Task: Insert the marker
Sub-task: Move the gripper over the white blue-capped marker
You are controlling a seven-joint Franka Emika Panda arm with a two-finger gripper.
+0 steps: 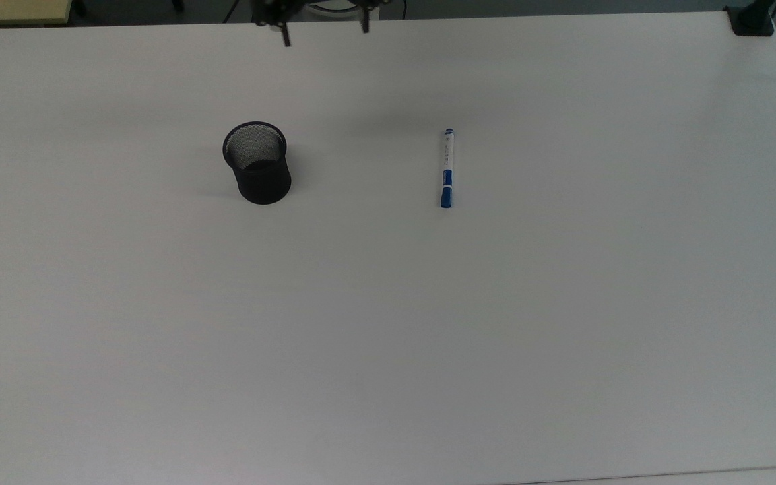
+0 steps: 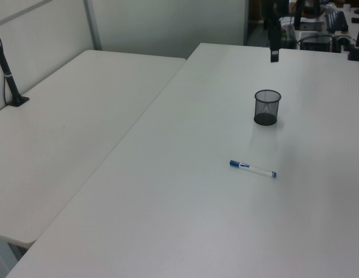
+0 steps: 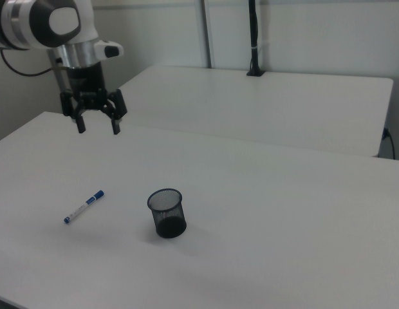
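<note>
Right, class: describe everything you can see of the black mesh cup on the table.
The black mesh cup is a small round pen holder of what looks like fine wire mesh, with a solid dark rim and a dark base. It stands upright on the white table, mouth open upward, and looks empty: light shows through its wall. Nothing touches it but the table. The marker lies apart from it, at the top view's right. The open gripper hangs in the air well clear of it.

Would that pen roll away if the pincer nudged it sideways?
Probably: the marker looks round and slim, lying flat on the smooth white table. It seems stiff and light, so a nudge may send it rolling.
</note>
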